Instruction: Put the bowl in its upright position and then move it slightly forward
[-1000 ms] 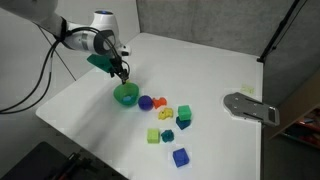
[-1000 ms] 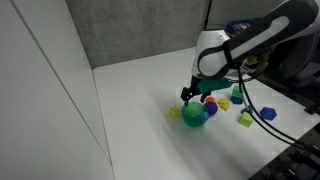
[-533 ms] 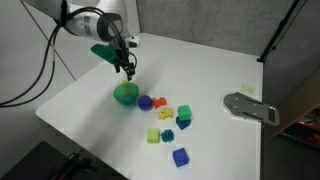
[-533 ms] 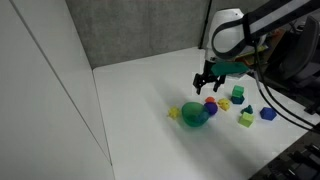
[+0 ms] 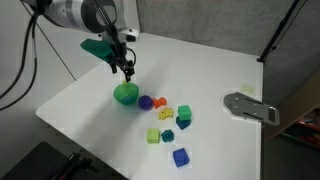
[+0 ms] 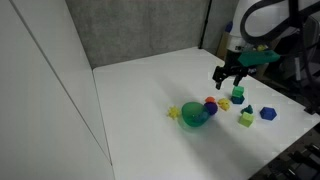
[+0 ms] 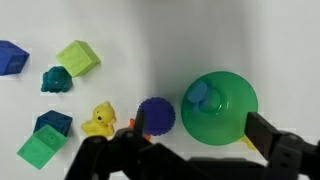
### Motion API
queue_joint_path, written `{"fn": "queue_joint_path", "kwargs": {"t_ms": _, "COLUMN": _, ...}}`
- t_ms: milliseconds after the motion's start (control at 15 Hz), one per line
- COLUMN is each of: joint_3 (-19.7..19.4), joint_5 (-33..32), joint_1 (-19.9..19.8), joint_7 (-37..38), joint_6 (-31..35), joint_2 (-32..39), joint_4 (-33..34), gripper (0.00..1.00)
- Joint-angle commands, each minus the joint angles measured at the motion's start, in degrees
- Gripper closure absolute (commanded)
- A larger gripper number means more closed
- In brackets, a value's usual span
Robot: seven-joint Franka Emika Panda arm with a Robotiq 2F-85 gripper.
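The green bowl (image 5: 125, 95) sits on the white table next to a purple ball (image 5: 145, 101). In the other exterior view (image 6: 195, 116) its teal inside shows, so it seems to stand upright. In the wrist view the bowl (image 7: 220, 108) is a green round with a bluish patch, seen from straight above. My gripper (image 5: 127, 68) hangs above the bowl, clear of it, open and empty. It also shows in the other exterior view (image 6: 228, 78). In the wrist view the gripper (image 7: 200, 140) has its jaws spread either side of the bowl's near edge.
Toy blocks lie beside the bowl: a light-green cube (image 7: 77, 57), a blue block (image 7: 10, 55), a teal piece (image 7: 55, 79), a yellow duck (image 7: 100, 120) and more blocks (image 5: 180, 156). A grey flat device (image 5: 250, 107) lies near the table's edge.
The gripper was down at the bowl a second ago. It has let go and risen well above it. The bowl stays on the table.
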Motion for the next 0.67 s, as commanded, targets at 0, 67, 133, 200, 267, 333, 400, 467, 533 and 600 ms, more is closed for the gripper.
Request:
{"fn": "queue_joint_path", "kwargs": {"t_ms": 0, "joint_3": 0.07, "joint_5": -1.21, "joint_1": -1.97, "joint_7": -2.34, "joint_6": -2.34, "joint_2": -9.04, "joint_4": -6.1, "gripper": 0.0}}
{"fn": "queue_joint_path", "kwargs": {"t_ms": 67, "joint_3": 0.09, "joint_5": -1.3, "joint_1": -2.43, "joint_7": -2.66, "joint_6": -3.47, "joint_2": -10.79, "joint_4": -6.57, "gripper": 0.0}}
{"fn": "queue_joint_path", "kwargs": {"t_ms": 133, "joint_3": 0.08, "joint_5": -1.67, "joint_1": -2.77, "joint_7": -2.39, "joint_6": -4.67, "joint_2": -12.59, "joint_4": -6.82, "gripper": 0.0}}
{"fn": "queue_joint_path", "kwargs": {"t_ms": 200, "joint_3": 0.16, "joint_5": -1.9, "joint_1": -3.13, "joint_7": -2.32, "joint_6": -6.24, "joint_2": -14.24, "joint_4": -6.81, "gripper": 0.0}}
{"fn": "queue_joint_path", "kwargs": {"t_ms": 267, "joint_3": 0.22, "joint_5": -2.34, "joint_1": -3.39, "joint_7": -1.56, "joint_6": -7.55, "joint_2": -15.91, "joint_4": -6.68, "gripper": 0.0}}
{"fn": "queue_joint_path", "kwargs": {"t_ms": 333, "joint_3": 0.33, "joint_5": -2.56, "joint_1": -3.65, "joint_7": -1.21, "joint_6": -9.07, "joint_2": -17.29, "joint_4": -6.37, "gripper": 0.0}}
{"fn": "queue_joint_path", "kwargs": {"t_ms": 400, "joint_3": 0.46, "joint_5": -3.0, "joint_1": -3.86, "joint_7": -0.42, "joint_6": -10.8, "joint_2": -18.6, "joint_4": -5.76, "gripper": 0.0}}
{"fn": "queue_joint_path", "kwargs": {"t_ms": 467, "joint_3": 0.6, "joint_5": -3.14, "joint_1": -4.07, "joint_7": 0.31, "joint_6": -12.93, "joint_2": -19.81, "joint_4": -5.04, "gripper": 0.0}}
{"fn": "queue_joint_path", "kwargs": {"t_ms": 533, "joint_3": 0.77, "joint_5": -3.6, "joint_1": -4.26, "joint_7": 1.15, "joint_6": -14.65, "joint_2": -20.89, "joint_4": -4.48, "gripper": 0.0}}
{"fn": "queue_joint_path", "kwargs": {"t_ms": 600, "joint_3": 0.92, "joint_5": -3.99, "joint_1": -4.47, "joint_7": 1.57, "joint_6": -16.28, "joint_2": -21.99, "joint_4": -3.94, "gripper": 0.0}}
